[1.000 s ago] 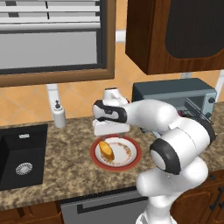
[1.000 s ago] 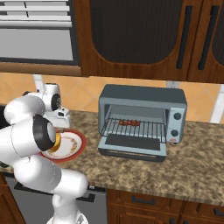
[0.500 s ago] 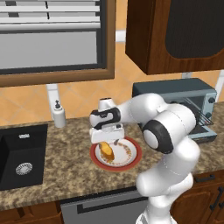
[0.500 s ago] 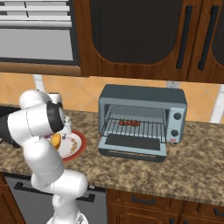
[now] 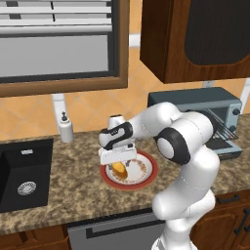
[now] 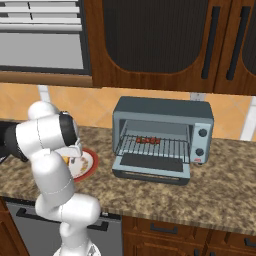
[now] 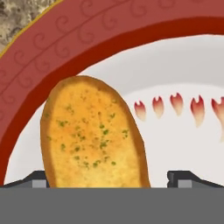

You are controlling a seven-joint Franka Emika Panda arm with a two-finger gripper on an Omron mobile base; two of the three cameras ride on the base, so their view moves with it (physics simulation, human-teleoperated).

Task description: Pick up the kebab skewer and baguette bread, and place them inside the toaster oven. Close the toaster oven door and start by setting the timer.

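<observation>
golden baguette bread (image 7: 92,135) lies flat on the red-rimmed plate (image 5: 146,178), directly under the claw (image 5: 119,163). claw jaws spread wide, one fingertip (image 7: 30,180) showing at each side of the loaf, not closed on it. toaster oven (image 6: 162,137) sits on the granite counter (image 6: 215,185), well apart from the claw, toaster oven door (image 6: 152,166) folded down flat. kebab skewer (image 6: 148,140) rests on the wire rack inside. black sink (image 5: 22,178) lies on the claw's far side from the oven.
</observation>
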